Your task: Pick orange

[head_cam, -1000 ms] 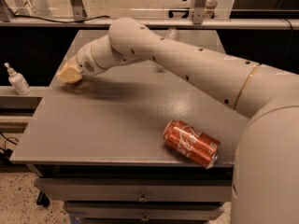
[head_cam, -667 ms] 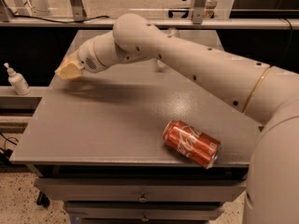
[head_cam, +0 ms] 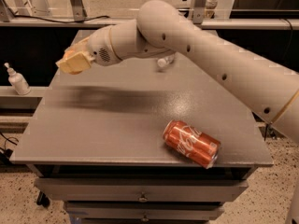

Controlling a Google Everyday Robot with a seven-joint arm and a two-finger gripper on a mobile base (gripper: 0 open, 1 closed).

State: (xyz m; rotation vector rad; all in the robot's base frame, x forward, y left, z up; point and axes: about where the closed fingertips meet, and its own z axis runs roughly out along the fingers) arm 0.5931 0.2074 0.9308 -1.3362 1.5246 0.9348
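My gripper [head_cam: 73, 62] hangs above the far left part of the grey table [head_cam: 112, 125], at the end of the white arm that reaches in from the right. A rounded orange-tinted edge [head_cam: 80, 45] shows at the gripper's upper side; it may be the orange, but the gripper hides most of it. No orange lies loose on the table top. The arm's shadow falls on the table below it.
A red Coca-Cola can [head_cam: 191, 143] lies on its side near the front right edge. A small white object [head_cam: 163, 62] sits behind the arm near the back. A white pump bottle [head_cam: 17, 80] stands on a shelf to the left. Drawers [head_cam: 140, 197] are under the table.
The gripper has risen off the table's far left corner and moved slightly right. The can has not moved.
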